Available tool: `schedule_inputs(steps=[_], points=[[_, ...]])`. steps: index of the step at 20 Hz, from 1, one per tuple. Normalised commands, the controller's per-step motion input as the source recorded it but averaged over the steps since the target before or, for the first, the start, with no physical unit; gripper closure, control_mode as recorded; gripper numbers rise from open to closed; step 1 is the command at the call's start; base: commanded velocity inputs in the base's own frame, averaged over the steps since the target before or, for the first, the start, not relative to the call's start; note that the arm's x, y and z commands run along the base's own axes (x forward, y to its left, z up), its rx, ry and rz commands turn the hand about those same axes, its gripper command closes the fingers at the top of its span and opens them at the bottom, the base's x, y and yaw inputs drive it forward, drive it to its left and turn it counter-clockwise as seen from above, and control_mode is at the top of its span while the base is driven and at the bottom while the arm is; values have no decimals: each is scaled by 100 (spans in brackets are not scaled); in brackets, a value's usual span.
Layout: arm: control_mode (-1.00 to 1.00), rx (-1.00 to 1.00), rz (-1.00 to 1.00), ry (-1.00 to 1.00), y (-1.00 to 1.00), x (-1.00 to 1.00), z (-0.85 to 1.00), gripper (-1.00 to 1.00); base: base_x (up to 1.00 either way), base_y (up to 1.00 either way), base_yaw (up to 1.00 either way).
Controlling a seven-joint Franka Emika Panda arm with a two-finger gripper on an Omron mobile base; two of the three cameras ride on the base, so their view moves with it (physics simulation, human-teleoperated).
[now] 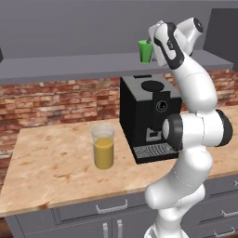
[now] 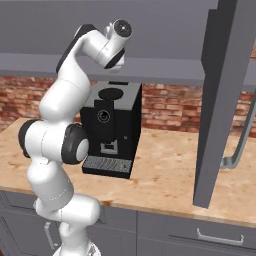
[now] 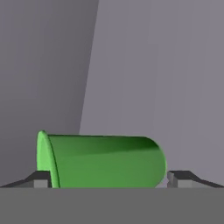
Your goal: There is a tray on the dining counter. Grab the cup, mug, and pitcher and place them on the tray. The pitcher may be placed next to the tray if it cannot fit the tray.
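The green cup [image 1: 145, 51] stands on a high grey shelf [image 1: 69, 65] above the brick wall. My gripper [image 1: 153, 46] is raised to that shelf, right beside the cup. In the hand view the cup [image 3: 105, 159] appears sideways between my two fingertips [image 3: 41, 178], which stand wide apart on either side of it; my gripper [image 3: 111, 179] is open. The clear pitcher [image 1: 103, 146] with orange-yellow liquid stands on the wood-topped counter [image 1: 51, 172] below, left of the arm. The mug, the tray and the dining counter are out of view.
A black coffee machine [image 1: 148, 116] [image 2: 111, 127] sits on the counter under the shelf, close to my arm. A tall grey cabinet panel [image 2: 220, 100] hangs at the right. Grey drawers [image 1: 111, 207] run below the counter edge.
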Motion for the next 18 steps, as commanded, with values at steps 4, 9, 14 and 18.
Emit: schedule_inputs(steps=[4, 9, 14, 18], points=[[-100, 0, 0, 3, 6, 0, 0, -100, 0, 0, 0], [-100, 0, 0, 7, 3, 0, 0, -100, 0, 0, 0], [-100, 0, 0, 5, 0, 0, -7, -100, 0, 0, 0], [-100, 0, 0, 1, 0, 0, -18, -100, 0, 0, 0]])
